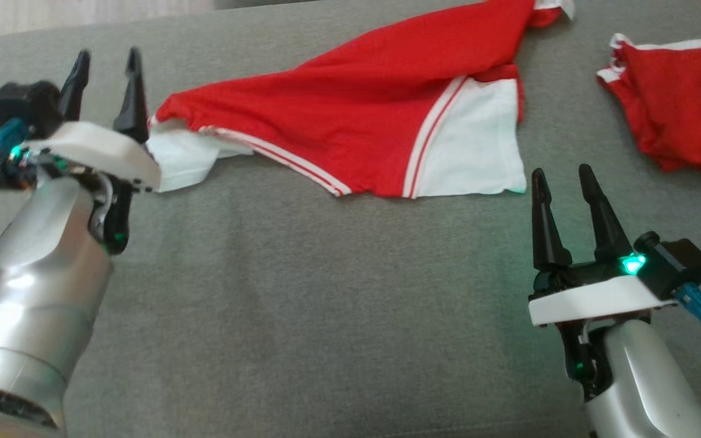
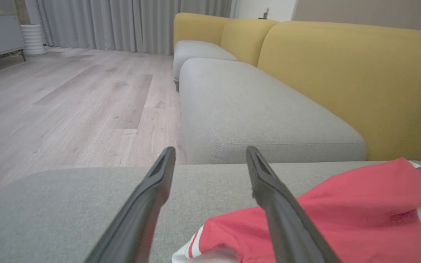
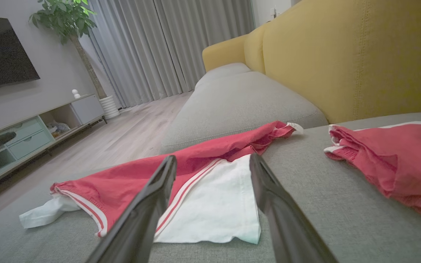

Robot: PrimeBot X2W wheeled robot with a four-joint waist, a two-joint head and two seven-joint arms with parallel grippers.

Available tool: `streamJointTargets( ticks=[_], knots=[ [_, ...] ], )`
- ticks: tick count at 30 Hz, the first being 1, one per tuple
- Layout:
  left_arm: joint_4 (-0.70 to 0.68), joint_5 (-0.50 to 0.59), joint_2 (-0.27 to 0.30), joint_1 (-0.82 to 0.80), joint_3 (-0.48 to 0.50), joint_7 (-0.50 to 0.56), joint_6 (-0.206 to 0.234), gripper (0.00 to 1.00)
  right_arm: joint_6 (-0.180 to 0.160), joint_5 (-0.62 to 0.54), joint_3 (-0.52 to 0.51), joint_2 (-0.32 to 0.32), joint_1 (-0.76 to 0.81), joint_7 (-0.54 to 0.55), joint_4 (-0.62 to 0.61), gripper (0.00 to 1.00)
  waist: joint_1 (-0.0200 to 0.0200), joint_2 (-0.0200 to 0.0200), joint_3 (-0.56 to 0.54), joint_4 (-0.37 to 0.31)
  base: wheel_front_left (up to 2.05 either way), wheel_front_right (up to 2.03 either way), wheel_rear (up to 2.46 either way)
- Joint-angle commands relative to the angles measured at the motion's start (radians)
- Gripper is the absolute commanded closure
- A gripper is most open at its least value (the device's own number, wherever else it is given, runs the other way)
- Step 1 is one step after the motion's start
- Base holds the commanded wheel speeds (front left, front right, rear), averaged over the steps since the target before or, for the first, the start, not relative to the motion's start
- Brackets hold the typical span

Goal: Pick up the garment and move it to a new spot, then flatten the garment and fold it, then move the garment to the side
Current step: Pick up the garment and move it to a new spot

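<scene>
Just right of the left gripper [image 1: 108, 56] fingers, near their base, lies the white corner of the garment [image 1: 362, 121]. It may touch the palm; can't tell. From there the garment runs across the grey cushion [image 1: 302, 304] to a white panel ahead of the right gripper [image 1: 561, 171] fingertips, near but apart.

Left fingers: spread, nothing between them, cushion edge and floor showing in the gap in the left wrist view. Right fingers: spread too, empty, pointing at the white panel.

Step, as judged: garment set down at its spot, flattening in hand, no fold made. The cloth is stretched long but twisted, its far end bunched beyond the right fingers.

Next move calls for each gripper to take an edge on its own side, pinch only the top layer, and pull outward. Risk: the left corner drags under the palm.

Count:
- grippers: two
- fingers: four, all dark
- red-and-white garments: two; the second garment [image 1: 679, 103] is heaped ahead-right of the right fingers, well apart from the first.
</scene>
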Motion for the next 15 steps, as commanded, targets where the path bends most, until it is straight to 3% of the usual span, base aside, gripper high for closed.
streamJointTargets(
  ticks=[1,8,15],
  knots=[
    [-0.030,0.018,0.037,-0.057,0.028,-0.013,-0.002,0.00,-0.001,-0.009,0.020,-0.001,-0.032,-0.009,-0.025,0.00,-0.0001,0.0000,-0.005,0.015,0.00,0.00,0.00],
    [-0.250,0.179,0.056,0.060,0.077,-0.017,0.029,0.00,-0.001,-0.027,-0.003,-0.001,-0.019,-0.009,-0.020,0.00,-0.0001,0.0000,-0.053,0.075,0.00,0.00,0.00],
    [-0.518,0.339,0.057,0.369,0.150,-0.018,0.140,0.00,-0.001,-0.038,-0.031,-0.001,0.007,-0.009,-0.013,0.00,-0.0001,0.0000,-0.099,0.126,0.00,0.00,0.00]
  ],
)
